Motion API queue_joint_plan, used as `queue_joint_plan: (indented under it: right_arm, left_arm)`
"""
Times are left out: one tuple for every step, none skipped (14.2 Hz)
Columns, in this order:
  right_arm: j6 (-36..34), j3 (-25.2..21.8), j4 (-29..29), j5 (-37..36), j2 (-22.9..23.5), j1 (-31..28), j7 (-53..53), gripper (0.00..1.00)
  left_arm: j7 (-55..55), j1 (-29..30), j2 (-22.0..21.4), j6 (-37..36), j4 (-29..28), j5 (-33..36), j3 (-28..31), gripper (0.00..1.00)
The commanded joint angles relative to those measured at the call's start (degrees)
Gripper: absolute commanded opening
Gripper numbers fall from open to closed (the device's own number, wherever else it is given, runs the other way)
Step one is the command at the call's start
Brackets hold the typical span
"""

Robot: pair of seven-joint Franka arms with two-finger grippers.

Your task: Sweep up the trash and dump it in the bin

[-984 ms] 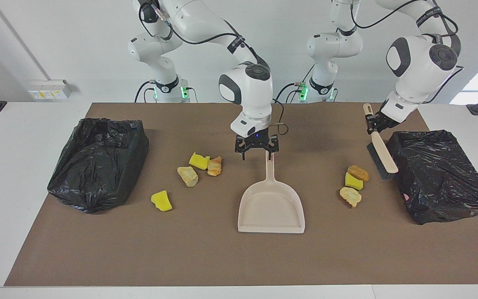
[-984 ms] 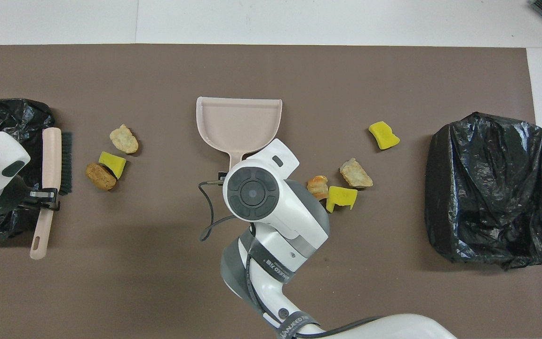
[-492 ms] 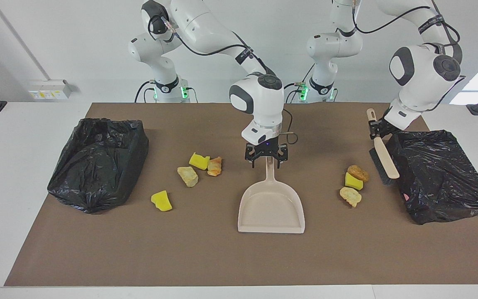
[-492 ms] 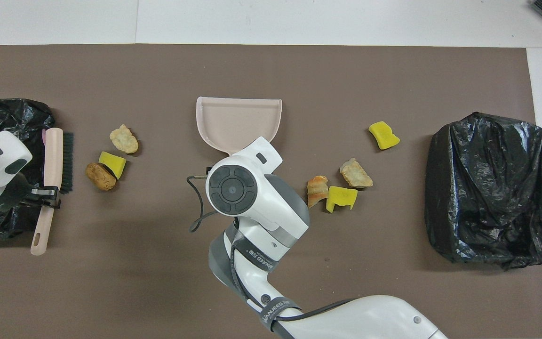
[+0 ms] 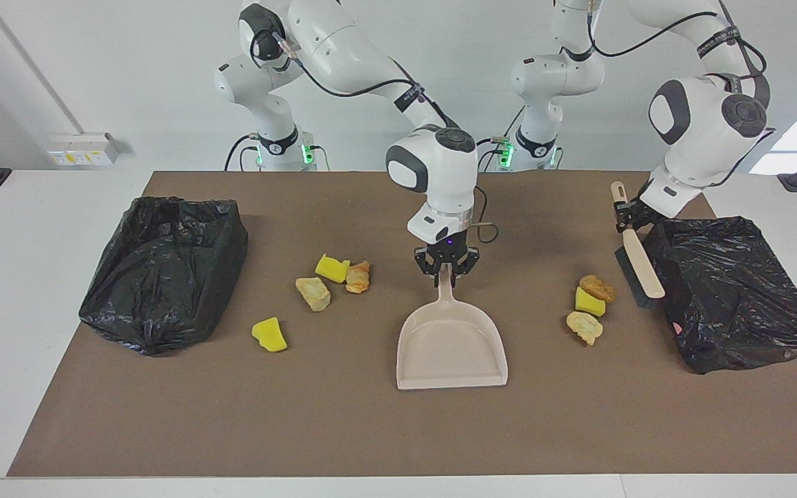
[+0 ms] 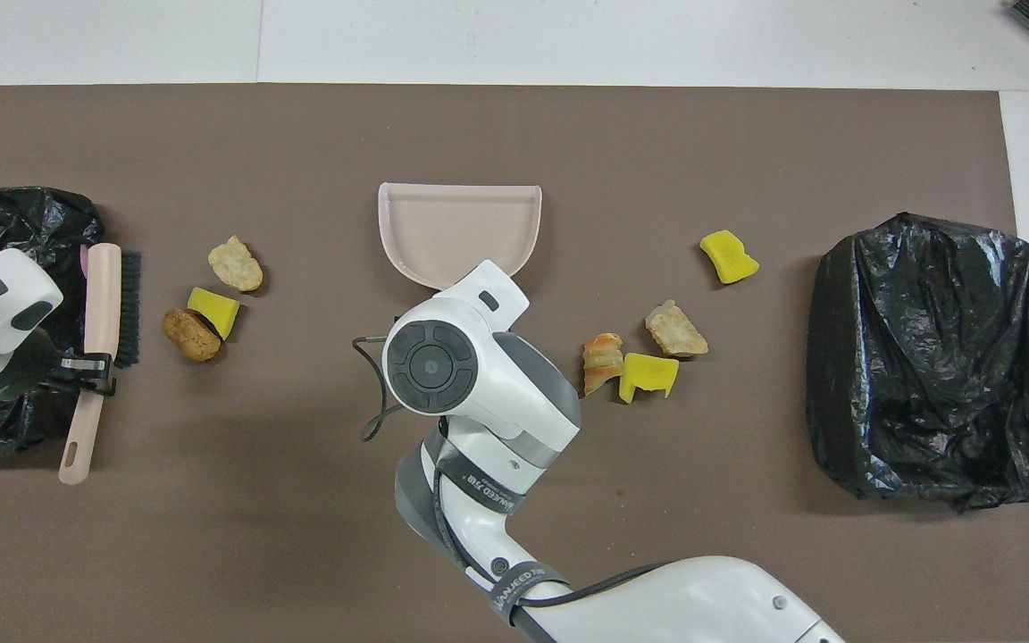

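The beige dustpan lies flat mid-table, its handle pointing toward the robots. My right gripper is down at that handle, closing on it; in the overhead view the wrist hides the grip. My left gripper is shut on the handle of a beige brush with dark bristles, held beside the bin at the left arm's end. Three pieces of trash lie between that brush and the dustpan. Several more trash pieces lie toward the right arm's end, a yellow chunk farthest from the robots.
A second black-bagged bin stands at the right arm's end of the brown mat. In the overhead view the dustpan's open mouth faces away from the robots, and the brush hangs beside the bin.
My right gripper came down over the dustpan handle and began closing on it from open; the pan shifted slightly. The left arm with the brush barely moved.
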Motion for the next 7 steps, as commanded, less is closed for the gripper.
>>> queue_joint_plan:
  right_arm:
    - [-2.8, 0.26, -0.39, -0.25, -2.55, -1.31, -3.26, 0.0]
    - [-4.29, 0.26, -0.39, -0.07, -3.35, -1.31, -4.94, 0.0]
    - [-5.44, 0.35, -0.48, 0.02, -4.4, -1.48, -6.78, 0.0]
    - [-6.41, 0.35, -0.83, 0.02, -5.28, -1.83, -8.97, 0.0]
    - [-7.38, 0.43, -1.7, 0.46, -6.59, -2.36, -11.52, 0.0]
    - [-7.39, 0.52, -3.01, 3.25, -7.91, -2.8, -14.5, 0.0]
    - [-7.91, 0.43, -3.64, 6.67, -9.32, -3.06, -20.1, 0.0]
  left_arm:
    - [0.54, 0.86, -0.4, 1.05, -0.38, 0.77, -0.59, 0.0]
    - [0.45, 0.86, -0.4, 1.14, -0.38, 0.77, -0.59, 0.0]
    - [0.19, 1.03, -0.4, 1.31, -0.38, 0.77, -0.59, 0.0]
    - [-0.43, 1.3, -0.13, 1.4, -0.38, 0.77, -0.59, 0.0]
    - [-2.08, 1.39, 0.56, 1.75, -0.38, 0.69, -0.59, 0.0]
    - [-5.06, 1.04, 1.96, 2.19, -0.38, 0.77, -0.59, 0.0]
    - [-8.22, 0.6, 2.5, 3.15, -0.38, 0.77, -0.59, 0.0]
